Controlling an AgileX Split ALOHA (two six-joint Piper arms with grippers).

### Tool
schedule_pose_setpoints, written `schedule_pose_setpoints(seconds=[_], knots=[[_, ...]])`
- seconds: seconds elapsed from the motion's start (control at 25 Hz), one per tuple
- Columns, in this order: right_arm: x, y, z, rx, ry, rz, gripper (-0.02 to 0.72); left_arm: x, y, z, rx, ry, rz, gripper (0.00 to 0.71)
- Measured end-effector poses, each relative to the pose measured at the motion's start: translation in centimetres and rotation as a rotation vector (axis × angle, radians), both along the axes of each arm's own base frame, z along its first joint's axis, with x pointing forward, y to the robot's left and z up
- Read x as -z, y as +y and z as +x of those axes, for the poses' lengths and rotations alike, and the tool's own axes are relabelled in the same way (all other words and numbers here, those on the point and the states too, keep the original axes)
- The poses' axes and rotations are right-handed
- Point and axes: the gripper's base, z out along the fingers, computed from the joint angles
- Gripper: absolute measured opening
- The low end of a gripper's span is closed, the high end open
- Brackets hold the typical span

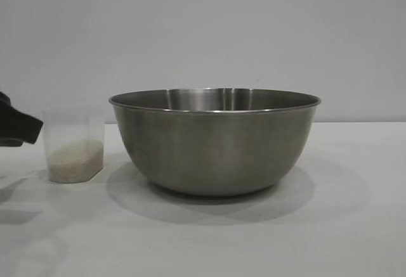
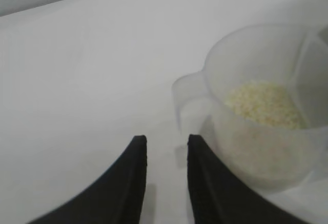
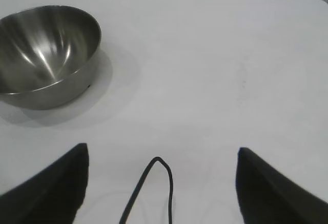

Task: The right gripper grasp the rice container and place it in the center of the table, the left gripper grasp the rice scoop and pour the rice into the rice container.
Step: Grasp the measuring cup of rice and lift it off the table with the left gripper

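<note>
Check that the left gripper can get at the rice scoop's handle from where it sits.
Probably yes. The left gripper, fingers slightly apart, sits close beside the rice scoop, whose handle faces it over bare table.

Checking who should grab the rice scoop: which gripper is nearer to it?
Left. The left gripper sits right beside the rice scoop, near its handle, not touching. The right gripper is out of the exterior view, beyond the rice container.

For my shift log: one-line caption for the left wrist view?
Left gripper, jaws slightly apart, nears the rice scoop holding rice on the table.
</note>
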Motion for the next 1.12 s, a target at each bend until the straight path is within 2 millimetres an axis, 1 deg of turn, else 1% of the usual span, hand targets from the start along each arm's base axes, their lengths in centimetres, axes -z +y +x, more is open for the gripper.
schedule_pose_setpoints(seconds=[0.12,0.2,0.48,0.88,1.12], knots=[[0.0,0.0,0.0,0.0,0.0,0.0,0.51,0.0,0.7,0.4,0.025,0.002,-0.022,0.146],[0.0,0.0,0.0,0.0,0.0,0.0,0.51,0.0,0.9,0.5,0.052,0.005,-0.036,0.146],[0.0,0.0,0.0,0.0,0.0,0.0,0.51,-0.1,0.5,0.7,0.104,0.002,-0.047,0.146],[0.0,0.0,0.0,0.0,0.0,0.0,0.51,-0.5,0.2,2.0,0.083,-0.04,-0.06,0.146],[0.0,0.0,0.0,0.0,0.0,0.0,0.51,0.6,-0.3,3.3,0.08,-0.033,-0.058,0.146]])
